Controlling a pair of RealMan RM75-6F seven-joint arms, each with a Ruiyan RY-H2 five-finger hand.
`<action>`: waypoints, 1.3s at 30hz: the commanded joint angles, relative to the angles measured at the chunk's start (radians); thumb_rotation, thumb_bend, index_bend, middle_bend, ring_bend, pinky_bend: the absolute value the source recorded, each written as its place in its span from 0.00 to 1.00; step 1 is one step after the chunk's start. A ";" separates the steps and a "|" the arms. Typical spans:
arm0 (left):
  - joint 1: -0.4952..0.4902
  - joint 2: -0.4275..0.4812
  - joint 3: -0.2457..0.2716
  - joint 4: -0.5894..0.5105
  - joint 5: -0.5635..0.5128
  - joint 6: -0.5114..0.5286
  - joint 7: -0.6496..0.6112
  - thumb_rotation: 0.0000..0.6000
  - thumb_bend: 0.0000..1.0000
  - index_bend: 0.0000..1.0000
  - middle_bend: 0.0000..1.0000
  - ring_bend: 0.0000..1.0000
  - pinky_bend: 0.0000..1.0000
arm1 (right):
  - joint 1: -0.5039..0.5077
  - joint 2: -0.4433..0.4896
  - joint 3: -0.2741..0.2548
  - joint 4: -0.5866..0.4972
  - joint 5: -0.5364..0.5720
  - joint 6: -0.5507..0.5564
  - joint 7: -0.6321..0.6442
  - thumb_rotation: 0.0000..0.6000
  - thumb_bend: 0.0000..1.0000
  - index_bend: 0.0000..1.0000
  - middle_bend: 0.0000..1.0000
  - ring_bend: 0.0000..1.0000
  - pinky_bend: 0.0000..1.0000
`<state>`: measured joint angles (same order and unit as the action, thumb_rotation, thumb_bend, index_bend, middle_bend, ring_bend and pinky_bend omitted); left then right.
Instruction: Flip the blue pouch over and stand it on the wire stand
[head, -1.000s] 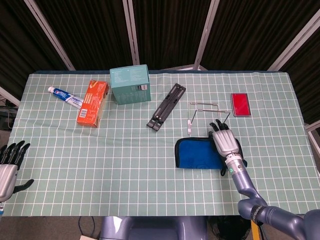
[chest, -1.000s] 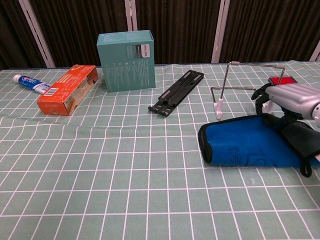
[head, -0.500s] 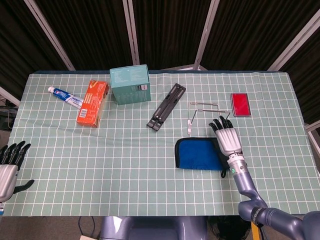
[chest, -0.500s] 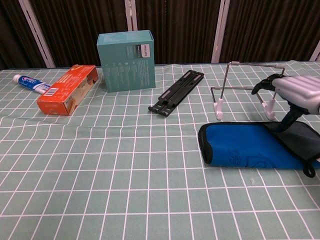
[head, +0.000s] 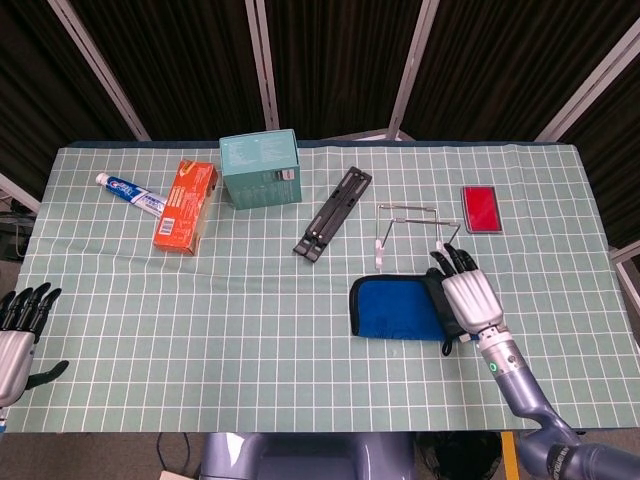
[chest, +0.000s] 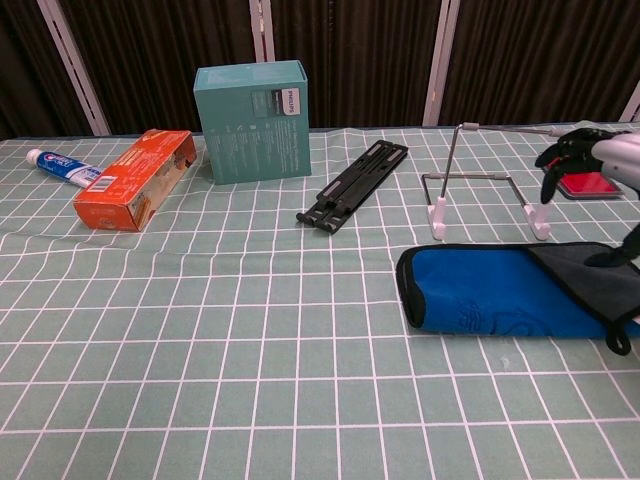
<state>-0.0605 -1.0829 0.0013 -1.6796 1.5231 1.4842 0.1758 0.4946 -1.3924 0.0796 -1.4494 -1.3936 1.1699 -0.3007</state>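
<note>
Blue pouch (head: 395, 309): lies flat on checked tabletop (head: 250, 330), just before wire stand (head: 410, 225); not yet stood, flip unconfirmed. Right hand (head: 468, 298): hovers at its dark end, fingers spread, holding nothing. Left hand (head: 20, 335): idle, empty, fingers apart; head view only. Chest view alone reveals the stand's upright height.

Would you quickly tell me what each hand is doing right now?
Left hand: open, holding nothing, at the table's near left edge.
Right hand: open, fingers apart, above the blue pouch's right end.
</note>
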 joint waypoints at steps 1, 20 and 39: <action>0.001 0.001 0.001 -0.003 0.004 0.003 0.000 1.00 0.00 0.00 0.00 0.00 0.00 | -0.030 0.042 -0.049 -0.036 -0.065 0.032 0.029 1.00 0.01 0.42 0.11 0.00 0.13; 0.005 0.001 0.000 -0.005 0.004 0.010 0.006 1.00 0.00 0.00 0.00 0.00 0.00 | -0.057 -0.067 -0.167 0.264 -0.290 0.071 -0.003 1.00 0.13 0.46 0.11 0.00 0.16; 0.001 -0.006 -0.001 0.000 -0.003 0.000 0.018 1.00 0.00 0.00 0.00 0.00 0.00 | -0.063 -0.101 -0.180 0.382 -0.332 0.084 -0.009 1.00 0.14 0.46 0.11 0.00 0.18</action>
<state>-0.0590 -1.0893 0.0002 -1.6798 1.5203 1.4841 0.1935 0.4324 -1.4945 -0.0992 -1.0685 -1.7248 1.2531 -0.3100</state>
